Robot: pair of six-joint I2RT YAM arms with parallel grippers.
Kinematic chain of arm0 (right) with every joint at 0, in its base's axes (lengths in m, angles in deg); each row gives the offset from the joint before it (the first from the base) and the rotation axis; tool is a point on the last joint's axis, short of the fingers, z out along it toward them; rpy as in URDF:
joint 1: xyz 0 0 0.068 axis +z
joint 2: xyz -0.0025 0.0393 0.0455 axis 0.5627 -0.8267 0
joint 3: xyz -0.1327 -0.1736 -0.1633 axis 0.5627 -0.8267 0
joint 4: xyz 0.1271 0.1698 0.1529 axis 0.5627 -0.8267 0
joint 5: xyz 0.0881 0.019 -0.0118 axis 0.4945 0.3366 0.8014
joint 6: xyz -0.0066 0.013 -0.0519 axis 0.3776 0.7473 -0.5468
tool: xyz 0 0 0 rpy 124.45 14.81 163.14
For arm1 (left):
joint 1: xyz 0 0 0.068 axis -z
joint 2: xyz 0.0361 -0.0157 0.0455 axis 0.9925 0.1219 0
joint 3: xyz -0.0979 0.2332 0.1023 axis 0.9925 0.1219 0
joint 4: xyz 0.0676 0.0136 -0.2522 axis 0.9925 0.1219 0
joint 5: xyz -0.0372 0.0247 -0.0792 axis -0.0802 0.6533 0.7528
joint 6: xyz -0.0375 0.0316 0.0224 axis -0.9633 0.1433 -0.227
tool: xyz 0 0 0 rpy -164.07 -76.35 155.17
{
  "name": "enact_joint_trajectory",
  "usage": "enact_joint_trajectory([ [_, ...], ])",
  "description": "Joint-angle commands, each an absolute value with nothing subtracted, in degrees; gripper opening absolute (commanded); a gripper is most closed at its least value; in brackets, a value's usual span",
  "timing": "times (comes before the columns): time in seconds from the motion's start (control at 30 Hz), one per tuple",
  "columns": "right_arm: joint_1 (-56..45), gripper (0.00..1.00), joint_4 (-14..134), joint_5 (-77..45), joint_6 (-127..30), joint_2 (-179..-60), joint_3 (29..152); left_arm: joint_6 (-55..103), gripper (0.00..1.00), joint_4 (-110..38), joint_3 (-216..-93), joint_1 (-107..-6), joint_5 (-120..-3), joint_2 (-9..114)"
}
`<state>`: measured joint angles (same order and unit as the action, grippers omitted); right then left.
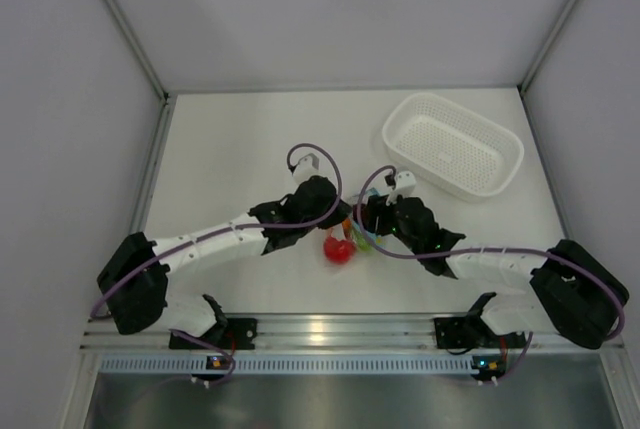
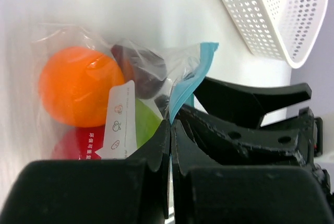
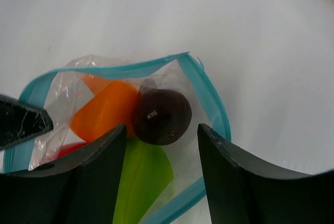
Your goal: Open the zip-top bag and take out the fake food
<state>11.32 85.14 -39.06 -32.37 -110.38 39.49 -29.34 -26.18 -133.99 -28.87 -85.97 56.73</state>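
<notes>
The zip-top bag (image 2: 122, 104), mouth gaping with the fake food (image 2: 75, 85) inside, lies just in from the middle of the near edge of the table (image 1: 240, 139), its teal strip pinched by the left gripper (image 2: 170, 130), the right gripper (image 3: 162, 128) spread-fingered over the mouth, a white basket (image 1: 450, 144) near the far right corner.

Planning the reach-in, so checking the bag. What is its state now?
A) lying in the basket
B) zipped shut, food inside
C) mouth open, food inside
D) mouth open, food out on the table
C: in the right wrist view the bag shows its zip strip spread into an open loop, with the maroon piece, orange ball and green piece inside; the left end effector pinches the strip.
</notes>
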Motion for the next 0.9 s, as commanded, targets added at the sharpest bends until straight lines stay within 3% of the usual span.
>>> enact_joint_trajectory([
  [0.0, 10.76, 0.58, 86.74, -34.91, -34.37, -112.65, 40.95, -25.44, 0.0, -25.54, -133.84, -31.31, -88.64, 56.22],
  [0.57, 10.67, 0.65, 89.11, -33.66, -39.39, -125.49, 50.0, -23.32, 0.0, -25.71, -134.54, -34.4, -81.43, 62.1],
  [0.87, 10.76, 0.62, 92.19, -38.67, -38.08, -133.23, 51.85, -22.89, 0.0, -25.89, -134.18, -34.57, -80.02, 62.1],
])
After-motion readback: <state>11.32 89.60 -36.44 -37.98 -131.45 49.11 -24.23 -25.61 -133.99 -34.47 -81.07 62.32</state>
